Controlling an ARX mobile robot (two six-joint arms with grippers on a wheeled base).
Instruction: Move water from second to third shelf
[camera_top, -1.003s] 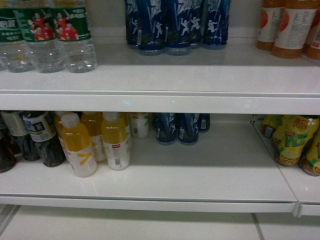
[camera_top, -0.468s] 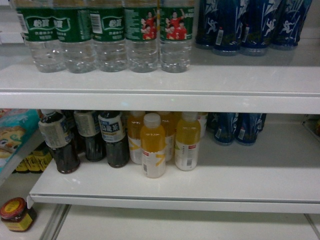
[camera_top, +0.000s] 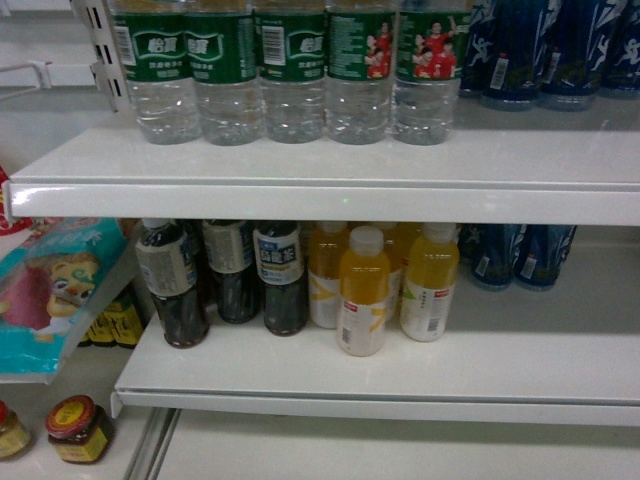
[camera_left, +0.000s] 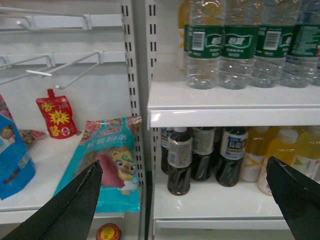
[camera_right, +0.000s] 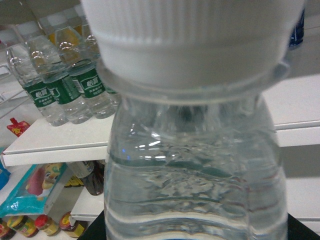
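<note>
A clear ribbed bottle of water with a white cap fills the right wrist view. My right gripper is shut on it, and only the black finger edges show at the bottom corners. More water bottles with green labels stand in a row on the upper white shelf; the same row shows in the left wrist view. My left gripper is open and empty, facing the shelf's left end. Neither gripper shows in the head view.
The lower shelf holds dark tea bottles, yellow juice bottles and blue bottles. Left of the slotted upright are wire hooks, a red pouch, a teal snack bag and jars.
The head view has swung left: bottles and shelves have slid to the right in frame, and the shelf's left end, the snack bag and the jars have come into sight.
</note>
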